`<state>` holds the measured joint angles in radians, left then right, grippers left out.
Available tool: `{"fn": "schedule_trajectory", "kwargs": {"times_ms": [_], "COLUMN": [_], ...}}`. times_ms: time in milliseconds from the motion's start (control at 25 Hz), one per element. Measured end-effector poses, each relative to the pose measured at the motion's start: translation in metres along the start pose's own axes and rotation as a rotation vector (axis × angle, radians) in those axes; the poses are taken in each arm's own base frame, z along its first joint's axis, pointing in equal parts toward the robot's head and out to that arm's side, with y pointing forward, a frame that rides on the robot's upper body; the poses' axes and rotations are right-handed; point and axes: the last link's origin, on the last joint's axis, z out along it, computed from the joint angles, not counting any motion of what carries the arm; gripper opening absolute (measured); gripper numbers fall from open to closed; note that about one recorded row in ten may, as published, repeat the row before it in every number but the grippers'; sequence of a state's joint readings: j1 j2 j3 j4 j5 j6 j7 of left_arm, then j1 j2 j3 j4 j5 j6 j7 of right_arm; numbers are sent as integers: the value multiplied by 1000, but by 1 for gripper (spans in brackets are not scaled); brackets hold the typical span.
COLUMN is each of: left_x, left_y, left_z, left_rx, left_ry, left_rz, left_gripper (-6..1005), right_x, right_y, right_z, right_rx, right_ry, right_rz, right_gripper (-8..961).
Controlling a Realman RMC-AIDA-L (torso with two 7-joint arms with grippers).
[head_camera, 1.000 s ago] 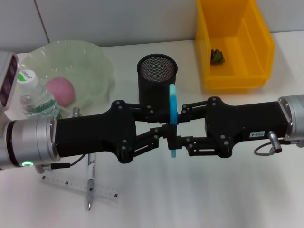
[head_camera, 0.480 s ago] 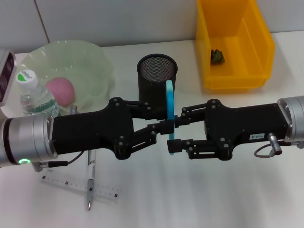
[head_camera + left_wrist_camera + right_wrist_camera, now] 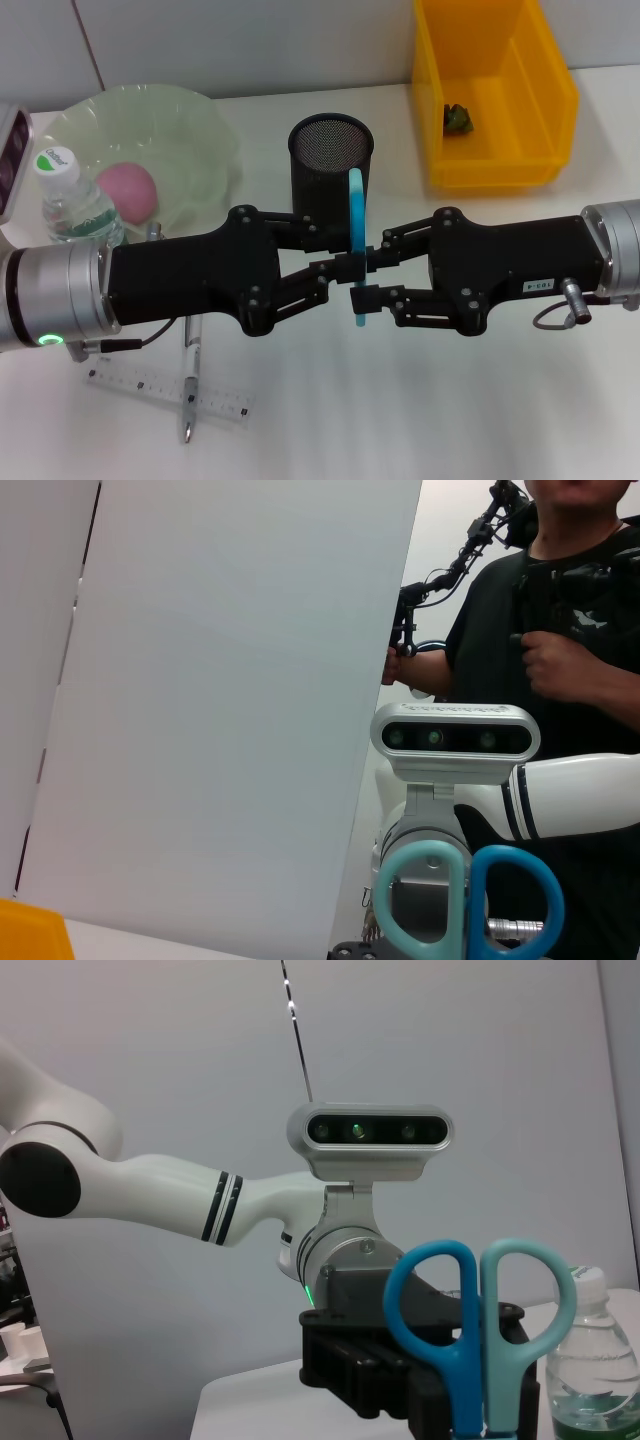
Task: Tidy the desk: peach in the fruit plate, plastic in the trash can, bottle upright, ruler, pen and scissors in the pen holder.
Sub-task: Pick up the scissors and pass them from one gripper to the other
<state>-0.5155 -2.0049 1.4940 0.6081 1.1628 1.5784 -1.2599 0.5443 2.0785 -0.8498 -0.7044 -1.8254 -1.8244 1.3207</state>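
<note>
Scissors [image 3: 357, 240] stand upright at frame centre in the head view, between both arms: left gripper [image 3: 340, 270] and right gripper [image 3: 368, 275] meet at the tool, only the left clamped on it, the right still open around it, just in front of the black mesh pen holder [image 3: 331, 165]. Handles appear teal and blue in both wrist views.

Risk, as judged: this looks like a handover with both grippers at one tool. If the right arm grips and pulls before the left lets go, the scissors could twist or slip to the desk; if the left lets go before the right grips, they drop short of the holder. Tilt on release could strike the holder's rim and tip it.

Remaining items: ruler [image 3: 170, 391] and pen [image 3: 190, 375] lie crossed at lower left; peach [image 3: 130, 192] sits in the fruit plate [image 3: 200, 125] at upper left; bottle [image 3: 75, 205] stands upright beside it. Yellow trash can [image 3: 495, 90], upper right, holds a small dark scrap.

Surface: white desk [image 3: 400, 420], white wall panels behind. A person operating a control rig shows in the left wrist view.
</note>
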Motion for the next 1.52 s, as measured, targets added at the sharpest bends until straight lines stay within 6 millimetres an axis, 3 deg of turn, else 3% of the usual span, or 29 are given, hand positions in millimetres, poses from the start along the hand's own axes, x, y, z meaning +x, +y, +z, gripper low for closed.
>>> {"fn": "schedule_trajectory", "kwargs": {"times_ms": [600,800,1520], "left_x": [0,0,-1], "left_y": [0,0,1], "left_z": [0,0,2], "left_rx": [4,3,-4], "left_ry": [-1,-1,3], "left_rz": [0,0,-4], "left_gripper": [323,324,328], "right_x": [0,0,0], "right_y": [0,0,-1], "right_z": [0,0,0], "right_rx": [3,3,8], "right_ry": [-5,-6,-9], "right_rz": [2,3,0], "right_gripper": [351,207,213]}}
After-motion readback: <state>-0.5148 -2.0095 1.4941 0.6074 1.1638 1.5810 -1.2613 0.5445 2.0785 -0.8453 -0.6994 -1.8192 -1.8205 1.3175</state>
